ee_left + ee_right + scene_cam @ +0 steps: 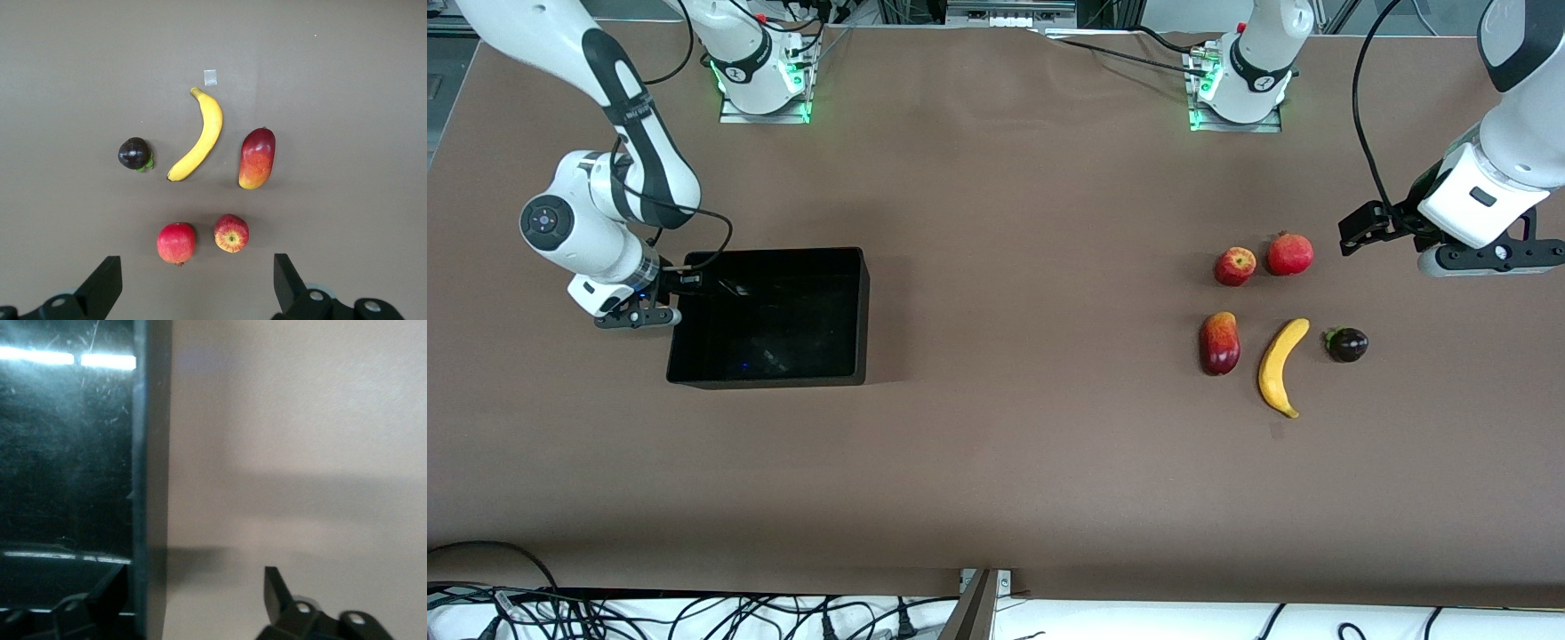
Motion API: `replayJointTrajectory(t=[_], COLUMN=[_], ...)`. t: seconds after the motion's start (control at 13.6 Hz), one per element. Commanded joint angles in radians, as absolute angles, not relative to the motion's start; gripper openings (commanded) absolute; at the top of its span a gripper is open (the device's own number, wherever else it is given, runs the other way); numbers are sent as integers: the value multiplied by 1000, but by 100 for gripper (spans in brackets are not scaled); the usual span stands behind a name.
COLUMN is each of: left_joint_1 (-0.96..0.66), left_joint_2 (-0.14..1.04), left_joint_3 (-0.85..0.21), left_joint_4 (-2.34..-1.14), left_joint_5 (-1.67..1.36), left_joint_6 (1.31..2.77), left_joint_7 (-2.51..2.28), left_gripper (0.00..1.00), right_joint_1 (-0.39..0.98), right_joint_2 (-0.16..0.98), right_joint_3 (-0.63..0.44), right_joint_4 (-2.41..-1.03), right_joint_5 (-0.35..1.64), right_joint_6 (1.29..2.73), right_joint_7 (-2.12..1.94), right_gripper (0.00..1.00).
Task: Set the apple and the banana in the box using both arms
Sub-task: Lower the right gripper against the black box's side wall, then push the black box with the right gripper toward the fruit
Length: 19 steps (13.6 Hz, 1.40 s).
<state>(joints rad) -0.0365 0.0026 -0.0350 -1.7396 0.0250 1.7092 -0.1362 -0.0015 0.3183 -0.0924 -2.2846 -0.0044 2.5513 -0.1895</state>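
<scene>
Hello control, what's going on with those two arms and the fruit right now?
Left gripper open, above table near apple. Right gripper open, jaws astride box wall. Apple and banana on table, untouched. Nothing blocking.

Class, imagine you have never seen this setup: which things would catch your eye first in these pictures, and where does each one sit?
A cluster of bright fruit lies toward the left arm's end of the table: the yellow banana stands out, with the apple farther from the front camera. The glossy black box sits empty toward the right arm's end. The right gripper straddles the box's end wall with open fingers, while the left gripper hangs open above the table beside the fruit.
</scene>
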Motion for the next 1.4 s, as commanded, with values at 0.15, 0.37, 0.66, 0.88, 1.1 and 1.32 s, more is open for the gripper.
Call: replayJointTrajectory(t=[0.15, 0.37, 0.66, 0.88, 1.1, 1.32], left_joint_1=[-38, -38, -40, -38, -38, -38], left_joint_2=[3, 5, 5, 5, 5, 5], left_joint_3=[-43, -43, -46, -48, -48, -48], left_joint_4=[-1717, -1712, -1712, -1712, -1712, -1712], left_joint_5=[12, 12, 12, 12, 12, 12], left_joint_6=[1684, 1684, 1684, 1684, 1684, 1684], left_joint_7=[-138, -138, -140, -140, -140, -140], left_gripper=[100, 100, 100, 100, 100, 100], right_joint_1=[-14, -14, 12, 174, 354, 532], right_joint_2=[308, 279, 279, 328, 438, 592], right_joint_3=[-69, -17, 96, 100, 100, 100], right_joint_4=[-2243, -2237, -2044, -1838, -1677, -1521], right_joint_5=[-8, -5, 56, 112, 113, 109], right_joint_6=[2500, 2490, 2283, 2130, 2083, 2086], right_joint_7=[-219, -222, -196, -35, 225, 501], right_gripper=[0, 0, 0, 0, 0, 0])
